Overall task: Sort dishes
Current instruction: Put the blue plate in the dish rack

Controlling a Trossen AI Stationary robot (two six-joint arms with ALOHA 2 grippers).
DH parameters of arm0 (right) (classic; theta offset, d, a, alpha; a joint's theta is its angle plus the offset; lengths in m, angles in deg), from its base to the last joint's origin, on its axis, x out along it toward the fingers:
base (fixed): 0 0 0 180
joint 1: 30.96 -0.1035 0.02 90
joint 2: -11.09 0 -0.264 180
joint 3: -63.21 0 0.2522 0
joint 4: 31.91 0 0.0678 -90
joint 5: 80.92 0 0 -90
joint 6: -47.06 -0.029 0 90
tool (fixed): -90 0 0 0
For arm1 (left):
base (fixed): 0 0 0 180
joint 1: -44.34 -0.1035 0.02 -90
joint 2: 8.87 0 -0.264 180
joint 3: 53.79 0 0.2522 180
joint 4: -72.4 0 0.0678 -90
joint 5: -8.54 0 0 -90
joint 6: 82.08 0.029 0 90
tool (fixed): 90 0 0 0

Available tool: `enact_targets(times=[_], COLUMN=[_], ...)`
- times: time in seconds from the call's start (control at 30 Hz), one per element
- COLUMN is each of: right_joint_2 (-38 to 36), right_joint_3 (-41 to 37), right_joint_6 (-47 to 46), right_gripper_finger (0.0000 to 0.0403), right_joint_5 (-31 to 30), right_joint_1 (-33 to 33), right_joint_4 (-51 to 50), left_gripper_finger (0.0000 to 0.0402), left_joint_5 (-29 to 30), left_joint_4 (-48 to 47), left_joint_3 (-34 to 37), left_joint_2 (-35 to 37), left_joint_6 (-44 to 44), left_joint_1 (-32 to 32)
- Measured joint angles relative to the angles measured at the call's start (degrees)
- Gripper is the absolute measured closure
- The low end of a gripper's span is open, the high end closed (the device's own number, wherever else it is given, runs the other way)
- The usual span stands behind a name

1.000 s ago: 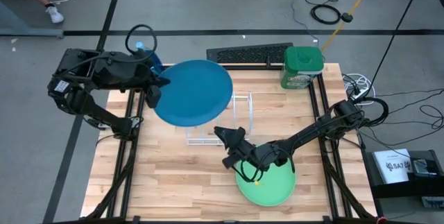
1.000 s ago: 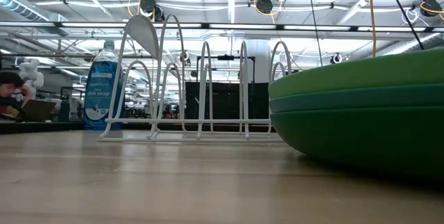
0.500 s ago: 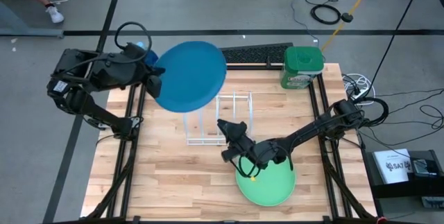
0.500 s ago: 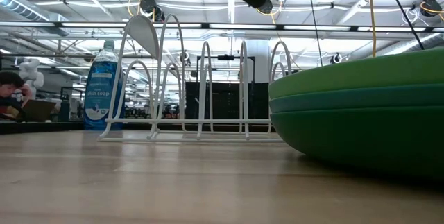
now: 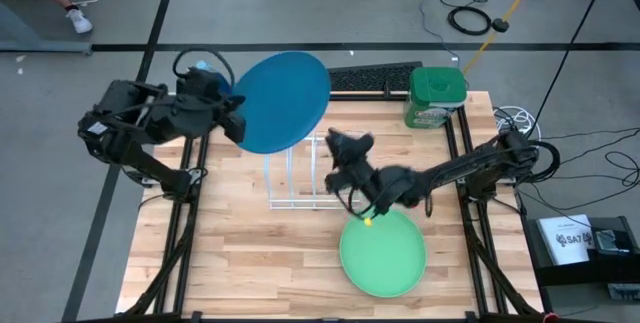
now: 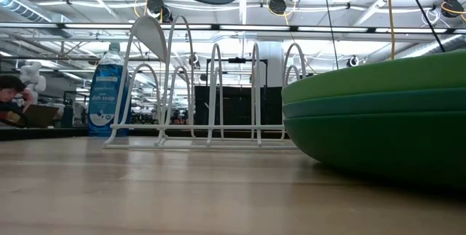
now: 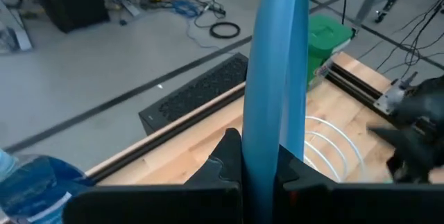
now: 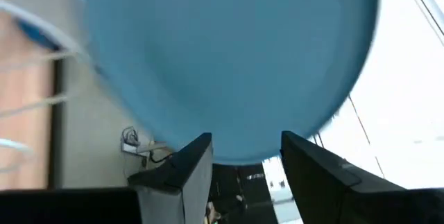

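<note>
L gripper is clamped on the rim of the big round flat blue plastic plate, fingers pinching it from both sides. Plate is held up in the air, tilted near edge-on, above the far-left part of the tabletop, its lower edge over the far end of the white wire dish rack. Low view shows only the plate's bottom edge, well above the rack hoops, not touching.

R gripper is up near table centre, above the right part of the rack, pointed at the blue plate. Fingers are spread apart w/ nothing between them; the plate fills the R wrist view beyond the tips, apart from them.

Remaining dishes: light green round flat plate tops a stack near the front edge, right of centre. Low view shows the teal plate under it and the dark green plate at the bottom, on the wooden tabletop.

Rack slots hold no plates. Blue dish soap bottle stands by the far-left corner, behind the rack. Green lidded tub at far-right corner, black box with a textured top beyond the far edge.
</note>
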Motion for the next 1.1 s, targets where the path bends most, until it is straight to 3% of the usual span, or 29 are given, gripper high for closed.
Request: enact_targets(times=[0.3,0.43,0.67,0.87,1.1], right_joint_2=[-13.7,-20.3,-29.8,-33.1,-33.1], right_joint_3=[-1.2,-5.7,-17.0,-23.8,-24.4], right_joint_6=[-1.4,-8.4,-24.5,-39.1,-39.7], right_gripper_finger=[0.0238,0.0238,0.0238,0.0238,0.0239], right_joint_5=[0.4,0.8,2.0,7.3,8.5], right_joint_1=[-0.4,-1.6,-3.4,-5.0,-5.0], right_joint_4=[-0.2,-3.3,-9.3,-9.9,-9.9], left_gripper_finger=[0.0394,0.0394,0.0394,0.0396,0.0396], left_joint_5=[13.2,19.9,24.2,30.9,41.0], left_joint_4=[0.0,0.1,0.0,0.0,3.1], left_joint_3=[0.0,0.9,9.3,16.9,21.4], left_joint_2=[-2.2,-2.7,-2.8,-2.8,-3.3], left_joint_6=[-1.5,-4.1,-13.1,-22.4,-25.4], left_joint_1=[9.2,14.4,20.6,25.6,31.3])
